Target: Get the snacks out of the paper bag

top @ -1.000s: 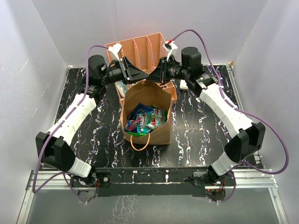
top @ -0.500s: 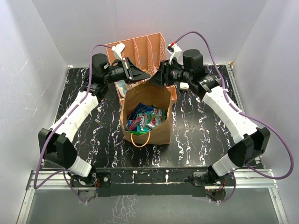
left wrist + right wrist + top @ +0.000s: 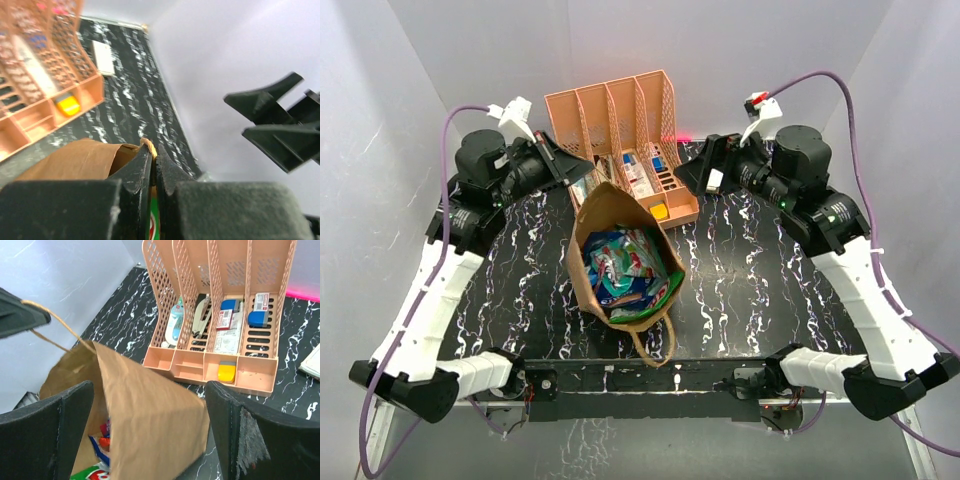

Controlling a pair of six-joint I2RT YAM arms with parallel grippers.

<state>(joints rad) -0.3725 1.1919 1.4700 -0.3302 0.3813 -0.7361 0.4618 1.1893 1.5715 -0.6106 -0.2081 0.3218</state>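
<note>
At the middle of the bench [image 3: 750, 280], the bag [image 3: 598, 215] is standing open and leaning. The snacks [image 3: 625, 265] are all lying inside it, a pile of glossy packets in blue, teal, red and green sitting below the rim. The left fingers [image 3: 150, 172] are pressing together and pinching the far handle [image 3: 50, 336], which is running taut from the bag's far left lip up to the fingertips. The near handle [image 3: 655, 340] is showing at the bag's near rim, toward the bench edge. The rack [image 3: 620, 110] is sitting just behind the bag, its front trays empty but for a yellow piece [image 3: 226, 371]. The right fingers [image 3: 700, 168] are spreading wide, gripping nothing, and hovering apart from the bag at its far right, beside the rack's right end.
</note>
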